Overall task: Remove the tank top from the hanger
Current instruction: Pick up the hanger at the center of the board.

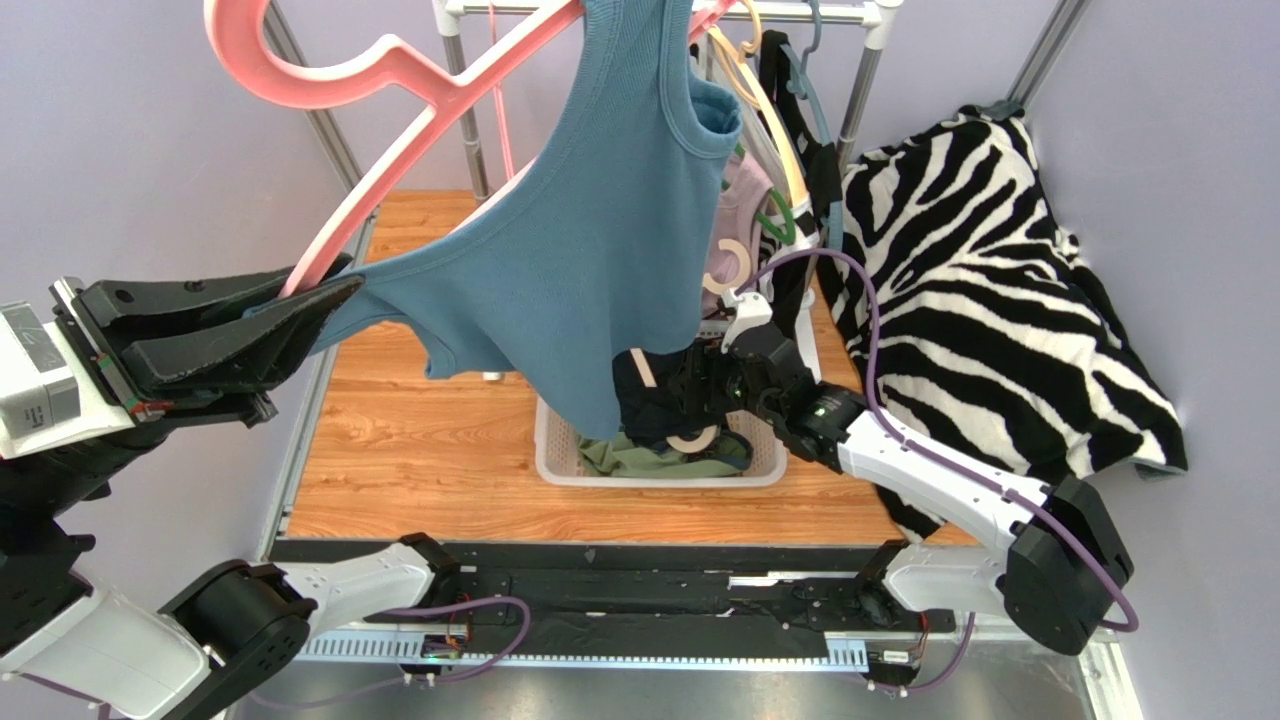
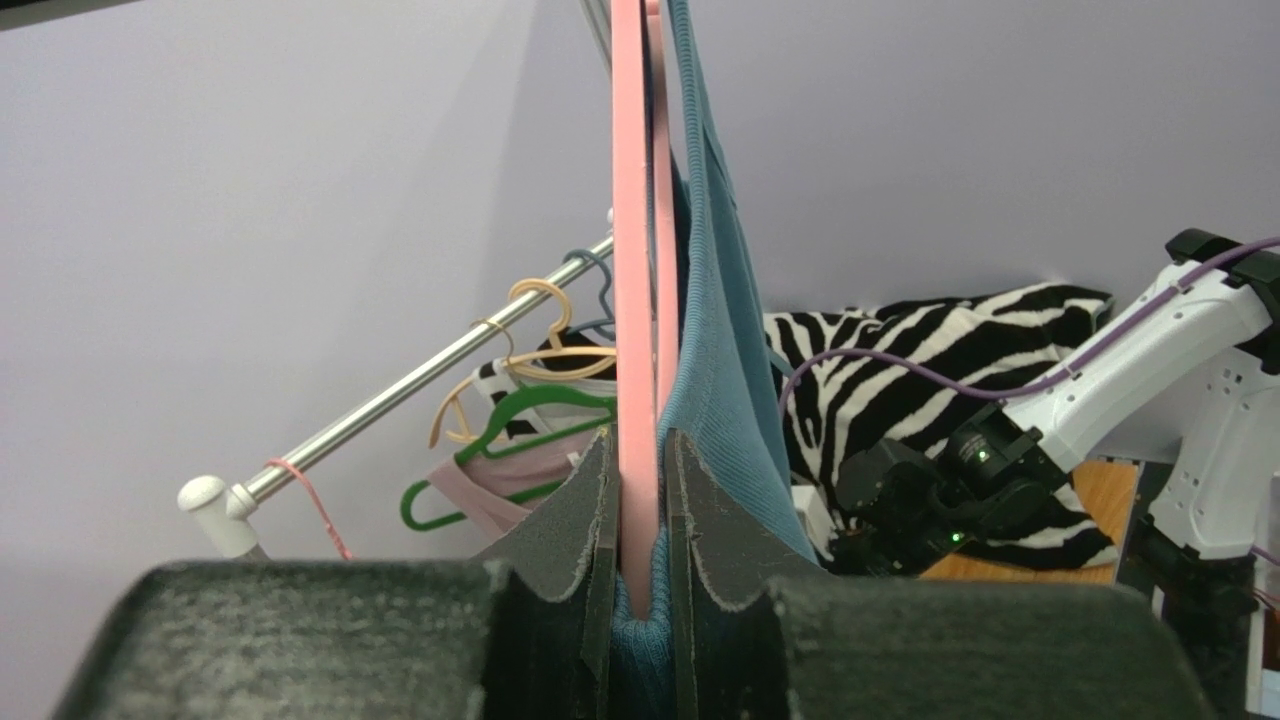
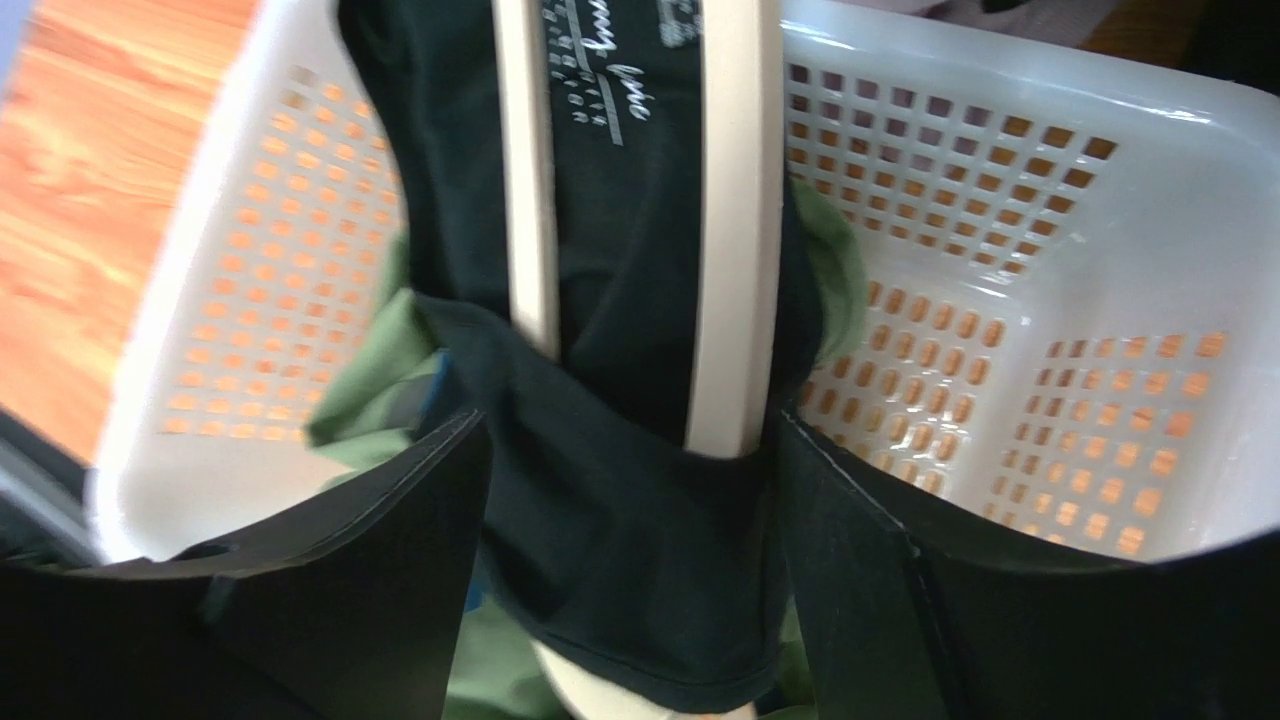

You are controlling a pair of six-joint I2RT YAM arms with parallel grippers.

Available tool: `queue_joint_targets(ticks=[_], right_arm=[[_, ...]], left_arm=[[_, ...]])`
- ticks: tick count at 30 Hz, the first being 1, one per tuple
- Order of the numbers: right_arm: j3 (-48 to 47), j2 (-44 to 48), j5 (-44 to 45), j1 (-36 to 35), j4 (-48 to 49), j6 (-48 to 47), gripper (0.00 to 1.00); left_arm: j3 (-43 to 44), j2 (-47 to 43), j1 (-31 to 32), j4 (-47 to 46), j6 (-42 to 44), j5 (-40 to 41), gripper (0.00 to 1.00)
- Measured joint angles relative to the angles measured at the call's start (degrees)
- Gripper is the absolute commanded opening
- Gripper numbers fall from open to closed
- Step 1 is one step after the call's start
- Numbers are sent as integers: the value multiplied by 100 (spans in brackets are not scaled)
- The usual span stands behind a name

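**The tank top is not off the hanger yet**

The blue tank top (image 1: 601, 225) is seen hanging on the pink hanger (image 1: 406, 143), high above the desk (image 1: 421, 435). The low end of the tipped hanger is pinched tight by the left fingers (image 2: 579, 510). A bit of the blue cloth is caught in that pinch too. The rest of the top is draped over the hanger's high end, so no part of it looks pulled free.

The right fingers (image 3: 376, 555) are placed low down, over the white basket (image 3: 962, 300). A black piece of clothing (image 3: 631, 495) and a cream hanger (image 3: 736, 225) are found between them. These fingers are set wide apart, one on each side. No real hold has been made there yet.

Most of the job is judged to be left. The blue cloth has yet to be slid off both ends of the pink hanger.
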State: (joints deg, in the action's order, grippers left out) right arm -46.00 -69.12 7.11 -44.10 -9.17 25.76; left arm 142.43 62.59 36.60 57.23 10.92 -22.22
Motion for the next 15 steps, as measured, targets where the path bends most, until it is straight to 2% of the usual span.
queue_joint_targets(ticks=[3,4,5,7,11,15], right_arm=[[-2,-162,175,-22,-24,-208,57],[-7,-186,208,-26,-33,-269,42],[-20,-216,262,-35,-52,-323,31],[-85,-260,339,-42,-94,-470,0],[-592,-452,437,-52,-151,-673,0],[-1502,-890,557,-144,-267,-988,0]], left_arm=[[0,4,0,50,4,-4,0],[0,4,0,59,9,-11,0],[2,4,0,66,9,-22,0],[2,4,-2,79,9,-31,0],[20,9,-2,114,9,-68,0],[24,9,-2,138,11,-92,0]])
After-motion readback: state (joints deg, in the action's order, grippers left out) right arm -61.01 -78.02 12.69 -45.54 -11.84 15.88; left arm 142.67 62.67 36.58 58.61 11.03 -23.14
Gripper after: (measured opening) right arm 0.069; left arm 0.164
